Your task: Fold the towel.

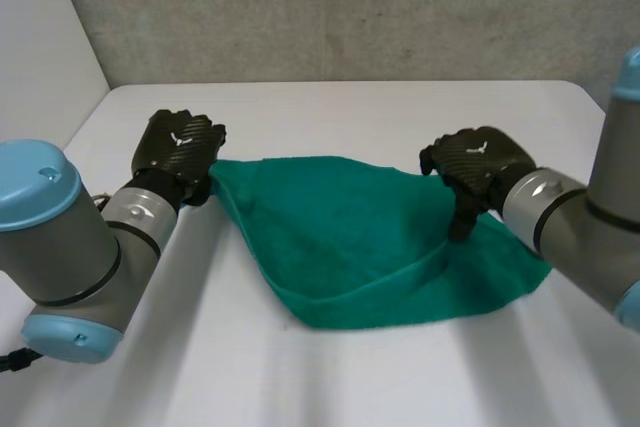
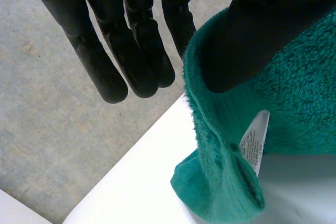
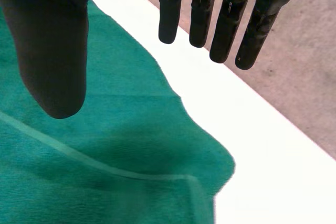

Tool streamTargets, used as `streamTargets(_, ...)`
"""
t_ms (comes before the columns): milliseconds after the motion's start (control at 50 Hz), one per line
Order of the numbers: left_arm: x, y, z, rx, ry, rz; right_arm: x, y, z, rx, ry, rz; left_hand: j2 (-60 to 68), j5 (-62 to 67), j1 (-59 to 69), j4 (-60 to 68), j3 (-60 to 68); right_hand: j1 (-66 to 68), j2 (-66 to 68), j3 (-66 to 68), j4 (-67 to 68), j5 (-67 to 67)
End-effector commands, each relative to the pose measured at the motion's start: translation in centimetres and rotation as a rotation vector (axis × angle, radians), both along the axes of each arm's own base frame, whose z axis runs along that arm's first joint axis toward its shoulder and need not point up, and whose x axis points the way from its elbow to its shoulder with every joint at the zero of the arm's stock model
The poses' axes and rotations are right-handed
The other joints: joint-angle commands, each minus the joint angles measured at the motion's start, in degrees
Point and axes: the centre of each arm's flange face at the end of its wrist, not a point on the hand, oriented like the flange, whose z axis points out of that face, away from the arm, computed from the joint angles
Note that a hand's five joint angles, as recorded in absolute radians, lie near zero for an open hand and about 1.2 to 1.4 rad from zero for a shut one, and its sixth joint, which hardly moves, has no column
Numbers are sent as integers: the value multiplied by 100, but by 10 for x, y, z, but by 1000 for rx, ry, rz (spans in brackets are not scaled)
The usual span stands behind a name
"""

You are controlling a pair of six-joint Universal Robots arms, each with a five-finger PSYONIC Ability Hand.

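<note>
Green towel (image 1: 360, 237) stretches between both hands, fingers straight and relaxed.
Left hand (image 1: 180, 152) thumb against one corner; right hand (image 1: 475, 162) thumb over the towel's right part.

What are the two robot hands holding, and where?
The left robot hand is nearly closed, holding the left corner of the green towel; the right robot hand is open over its right edge.

white label (image 2: 255, 140) on towel (image 2: 294, 93), print unreadable
</note>
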Motion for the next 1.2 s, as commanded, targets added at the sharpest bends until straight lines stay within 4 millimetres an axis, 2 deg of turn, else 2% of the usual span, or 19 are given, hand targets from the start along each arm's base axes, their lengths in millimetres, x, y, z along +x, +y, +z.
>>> streamTargets(20, 2, 8, 1, 4, -2, -4, -5, -31, -33, 55, 224, 64, 1137, 1497, 1411, 1155, 1155, 939, 634, 677, 716, 710)
streamTargets(100, 3, 12, -2, 14, -7, -7, -3, -45, -45, 34, 342, 104, 1137, 1497, 1411, 1155, 1155, 1091, 786, 829, 868, 861)
streamTargets(160, 4, 15, -5, 26, -12, -8, -2, -53, -48, 21, 350, 93, 1137, 1497, 1411, 1155, 1155, 1192, 887, 930, 969, 962)
streamTargets(300, 5, 15, -9, 37, -15, -5, 2, -70, -76, 55, 371, 89, 1137, 1497, 1411, 1155, 1155, 1209, 904, 947, 986, 980)
streamTargets(360, 6, 16, -10, 41, -17, -2, -4, -77, -90, 87, 383, 72, 1137, 1497, 1411, 1155, 1155, 1276, 970, 1013, 1053, 1046)
streamTargets(460, 8, 15, -11, 44, -18, 4, -9, -83, -98, 108, 383, 59, 1137, 1497, 1411, 1155, 1155, 2569, 2264, 2307, 2347, 2340)
streamTargets(520, 9, 15, -12, 48, -20, 7, -13, -86, -98, 113, 381, 46, 1137, 1497, 1411, 1155, 1155, 4131, 3825, 3868, 3908, 3901)
streamTargets(560, 9, 15, -12, 48, -20, 8, -17, -90, -98, 107, 368, 26, 1137, 1497, 1411, 1155, 1155, 5785, 5480, 5523, 5562, 5556)
streamTargets(600, 9, 15, -12, 48, -20, 8, -17, -95, -97, 85, 347, 9, 1137, 1497, 1411, 1155, 1155, 5795, 5490, 5533, 5572, 5566)
streamTargets(640, 9, 15, -11, 47, -20, 8, -20, -101, -85, 27, 296, -41, 1137, 1497, 1411, 1155, 1155, 5795, 5490, 5533, 5572, 5566)
streamTargets(680, 9, 15, -11, 45, -19, 8, -22, -104, -67, -18, 256, -77, 1137, 1497, 1411, 1155, 1155, 5795, 5490, 5533, 5572, 5566)
streamTargets(700, 9, 15, -10, 43, -20, 8, -27, -103, -49, -52, 219, -103, 1137, 1497, 1411, 1155, 1155, 5795, 5490, 5533, 5572, 5566)
streamTargets(780, 10, 16, -4, 27, -14, 10, -35, -91, -24, -72, 175, -124, 1137, 1497, 1411, 1155, 1155, 5795, 5490, 5533, 5572, 5566)
streamTargets(840, 13, 16, 0, 21, -16, 28, -38, -82, -16, -78, 183, -128, 1137, 1497, 1411, 1155, 1155, 5795, 5490, 5533, 5572, 5566)
streamTargets(880, 19, 17, 3, 37, -26, 62, -42, -67, -6, -73, 188, -125, 1137, 1497, 1411, 1155, 1155, 5795, 5490, 5533, 5572, 5566)
streamTargets(940, 27, 22, 2, 83, -50, 90, -48, -44, -2, -24, 230, -103, 1137, 1497, 1411, 1155, 1155, 5795, 5490, 5533, 5572, 5566)
streamTargets(1000, 37, 30, -2, 167, -90, 119, -56, -30, -5, 16, 305, -79, 1137, 1497, 1411, 1155, 1155, 5795, 5490, 5533, 5572, 5566)
streamTargets(1100, 56, 49, -16, 365, -177, 153, -76, 9, -27, 181, 544, 32, 1137, 1497, 1411, 1155, 1155, 5795, 5490, 5533, 5572, 5566)
streamTargets(1200, 68, 60, -27, 481, -246, 170, -81, 29, -43, 283, 614, 109, 1137, 1497, 1411, 1155, 1155, 5795, 5490, 5533, 5572, 5566)
